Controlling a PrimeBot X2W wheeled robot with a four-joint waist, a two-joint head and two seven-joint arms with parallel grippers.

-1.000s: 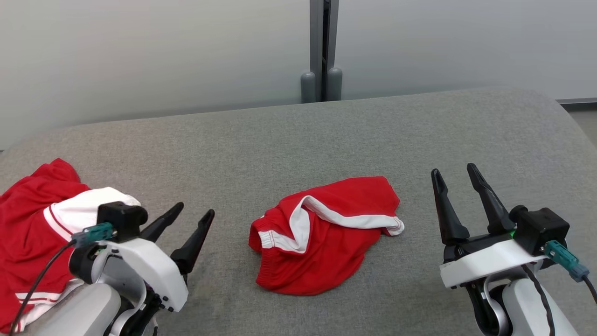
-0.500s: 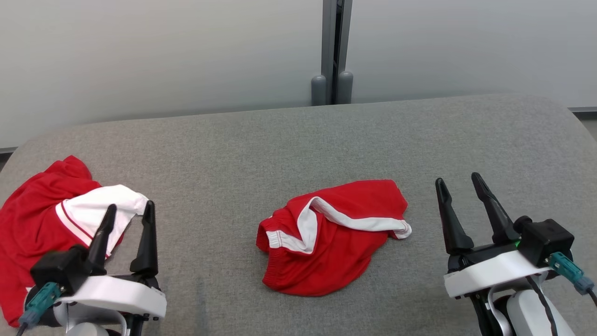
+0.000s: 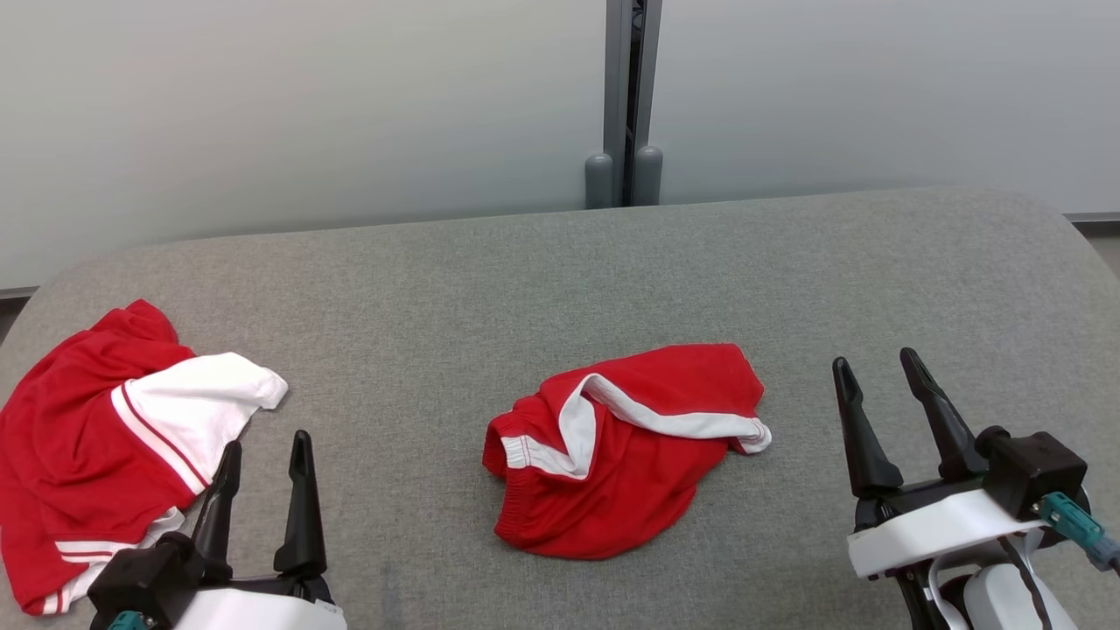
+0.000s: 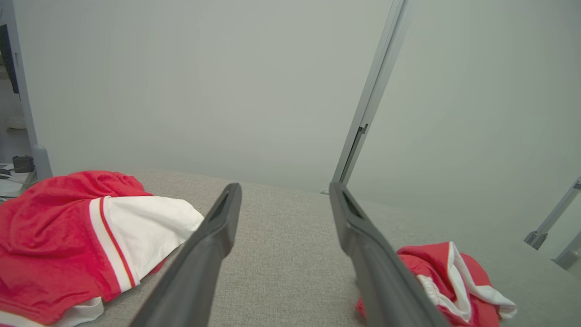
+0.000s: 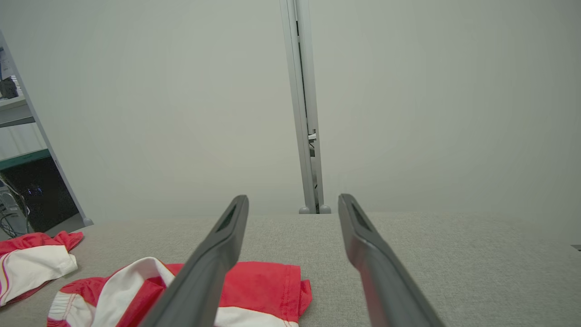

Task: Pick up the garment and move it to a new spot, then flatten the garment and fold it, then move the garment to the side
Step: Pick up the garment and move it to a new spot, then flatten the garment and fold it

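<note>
Right tool (image 5: 292,197) spread, empty; red-white garment (image 5: 268,284) crumpled on grey surface (image 5: 454,254), lower left.

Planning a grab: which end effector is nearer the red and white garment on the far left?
Left. The left end effector is beside the left garment; the right end effector, to the right of the middle garment.
</note>
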